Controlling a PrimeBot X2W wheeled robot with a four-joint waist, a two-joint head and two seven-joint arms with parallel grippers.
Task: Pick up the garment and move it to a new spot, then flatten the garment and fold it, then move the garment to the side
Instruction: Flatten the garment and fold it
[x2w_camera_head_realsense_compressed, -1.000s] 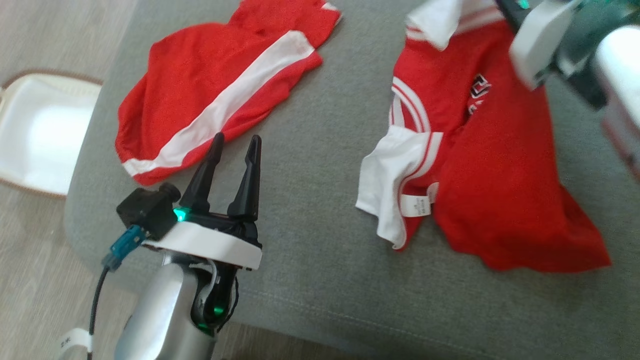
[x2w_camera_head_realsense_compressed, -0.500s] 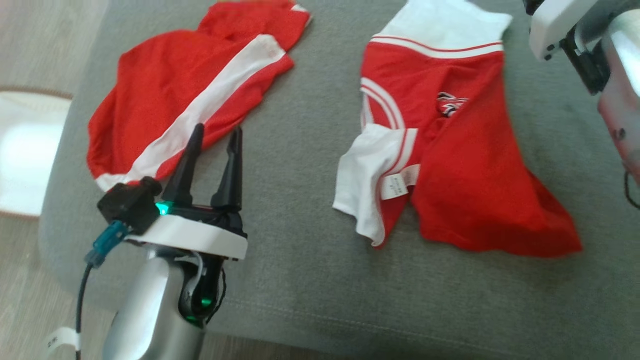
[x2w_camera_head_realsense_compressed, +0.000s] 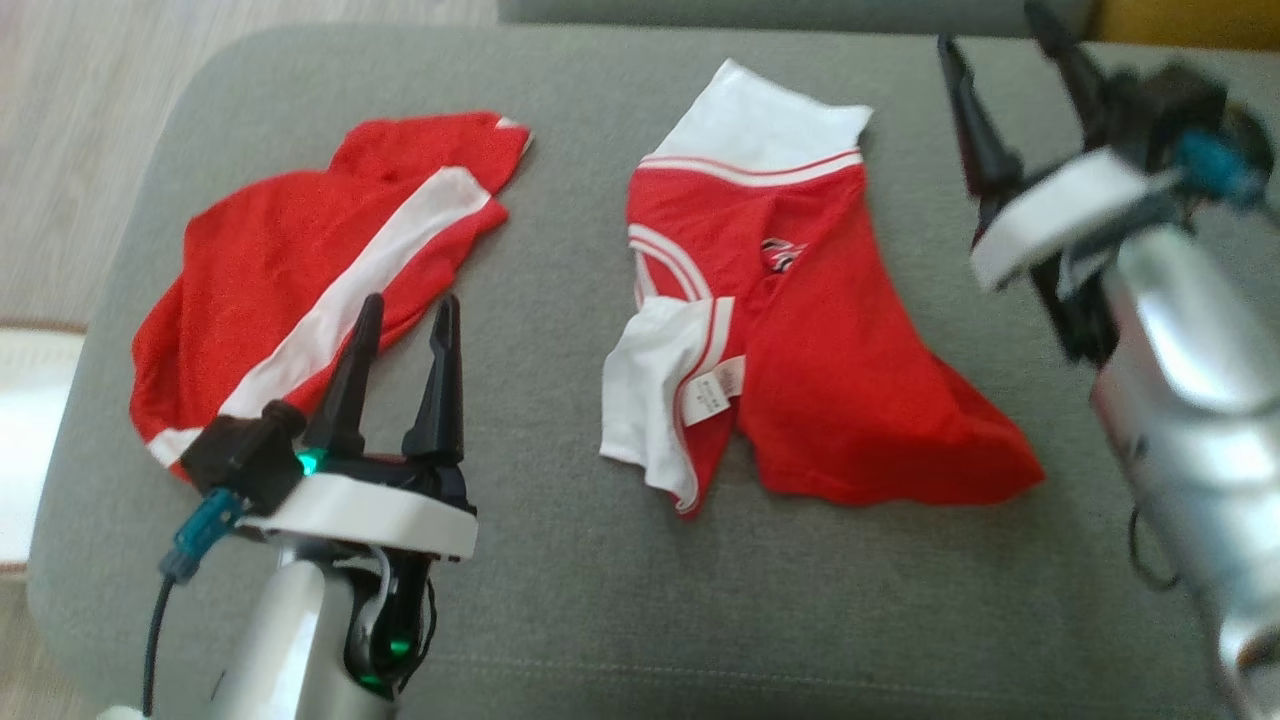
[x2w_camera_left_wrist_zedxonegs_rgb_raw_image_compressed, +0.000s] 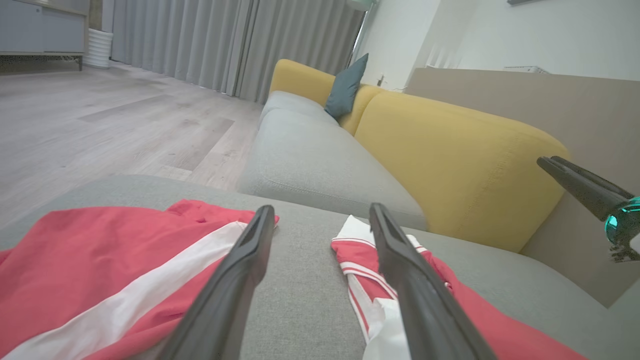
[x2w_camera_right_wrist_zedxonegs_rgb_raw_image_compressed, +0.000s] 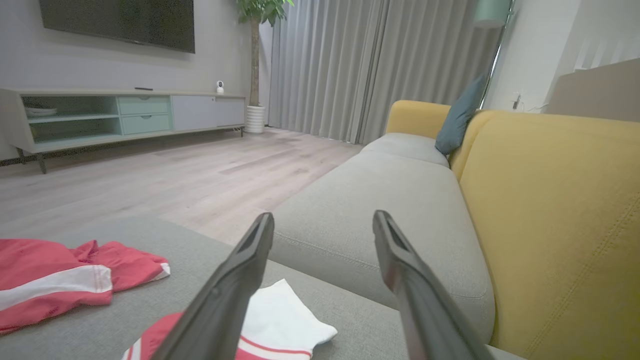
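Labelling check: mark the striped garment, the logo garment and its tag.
striped garment (x2w_camera_head_realsense_compressed: 335, 300), head view, on the white stripe.
logo garment (x2w_camera_head_realsense_compressed: 820, 340), head view, red body below the logo.
tag (x2w_camera_head_realsense_compressed: 712, 388), head view, tag's middle.

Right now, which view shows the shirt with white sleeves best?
The head view: the whole shirt lies spread on the grey cushion. The left wrist view shows part, behind the left gripper; the right wrist view, one white sleeve and a red edge.
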